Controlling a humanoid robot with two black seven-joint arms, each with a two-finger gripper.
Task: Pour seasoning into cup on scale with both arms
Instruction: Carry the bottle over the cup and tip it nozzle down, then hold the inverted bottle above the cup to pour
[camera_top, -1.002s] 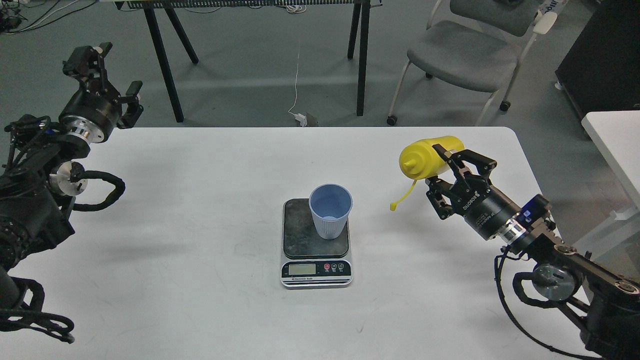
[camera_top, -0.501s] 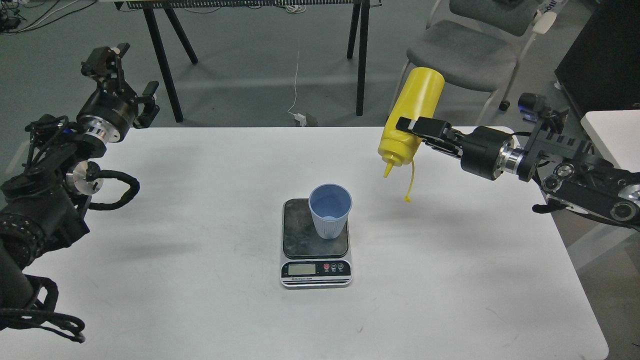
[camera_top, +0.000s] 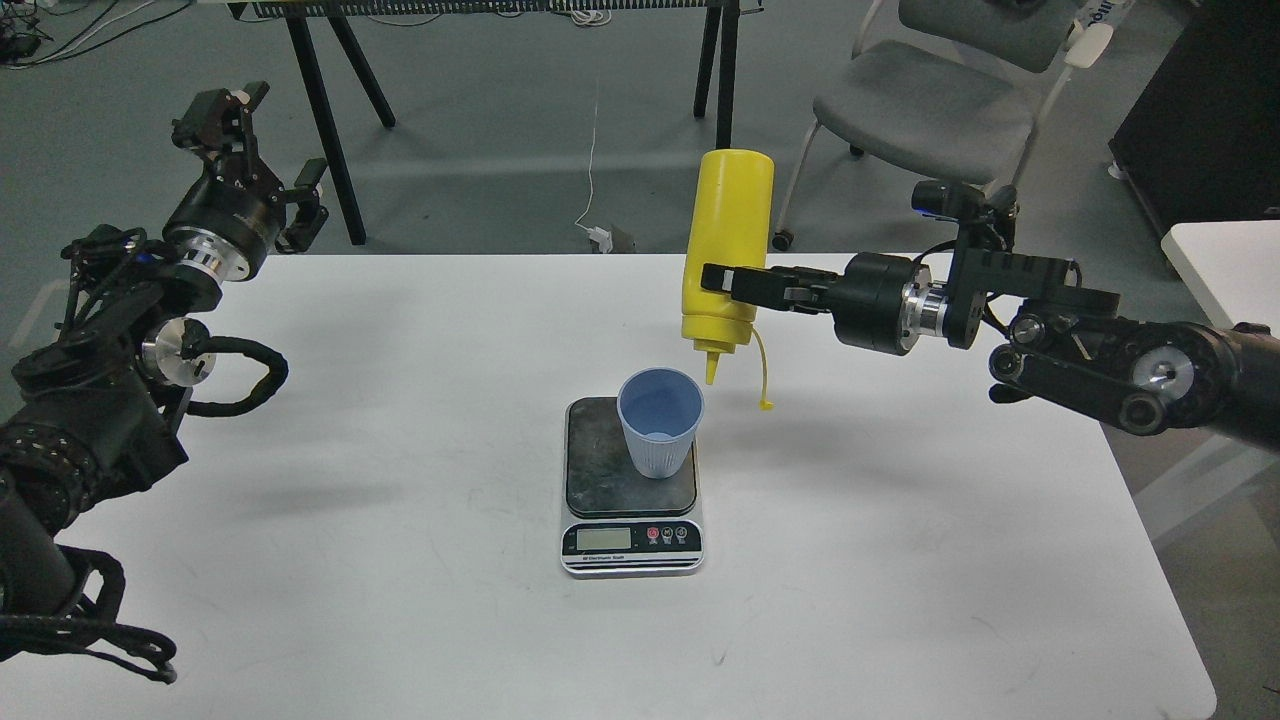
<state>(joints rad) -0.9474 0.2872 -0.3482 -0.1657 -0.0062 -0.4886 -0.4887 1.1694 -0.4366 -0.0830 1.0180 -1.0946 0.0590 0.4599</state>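
Look to the upper middle of the frame: your right gripper (camera_top: 722, 282) is pinching the yellow plastic squeeze bottle (camera_top: 728, 240) across its lower body, the arm reaching in level from the right edge. The bottle is turned upside down and stands nearly vertical, its flat base uppermost and its cone nozzle (camera_top: 712, 370) pointing down. The nozzle tip hangs just above the right-hand rim of the light blue ribbed plastic cup (camera_top: 660, 420), close to it but not touching. You can see the small tethered yellow cap (camera_top: 765, 404) dangling on its strap just right of the nozzle, beside the cup and clear of it.

The cup stands upright at the centre of the frame on the dark worn square platform of the small flat digital kitchen scale (camera_top: 630, 500), toward the platform's far right part. The scale's silver-white front with its display and round buttons faces the bottom of the frame. You cannot read the display at this size. The scale rests on the white table (camera_top: 350, 560).

In the upper left of the frame your left gripper (camera_top: 262, 148) is raised beyond the table's far left edge, its two fingers spread apart and holding nothing, well apart from cup and scale.

A grey chair (camera_top: 930, 110) stands on the floor in the upper right, behind the table.
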